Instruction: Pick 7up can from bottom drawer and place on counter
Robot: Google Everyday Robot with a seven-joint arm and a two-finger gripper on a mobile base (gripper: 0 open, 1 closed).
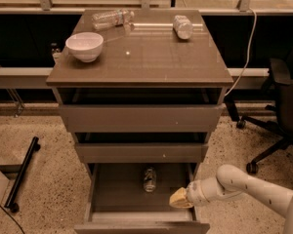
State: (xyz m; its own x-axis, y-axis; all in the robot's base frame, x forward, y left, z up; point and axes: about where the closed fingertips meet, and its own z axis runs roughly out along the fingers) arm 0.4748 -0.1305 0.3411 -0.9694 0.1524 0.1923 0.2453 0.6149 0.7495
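The 7up can (149,179) lies on its side on the floor of the open bottom drawer (112,199), near the middle and towards the back. My gripper (178,199) is low inside the drawer at its right side, just right of and in front of the can, with a gap between them. It holds nothing that I can see. The white arm reaches in from the lower right. The counter (151,57) is the broad top of the cabinet above the drawers.
On the counter are a white bowl (84,46) at the left, a clear plastic bottle (112,18) on its side at the back and another (182,27) on its side at the back right. The two upper drawers are slightly open. An office chair (283,101) stands at the right.
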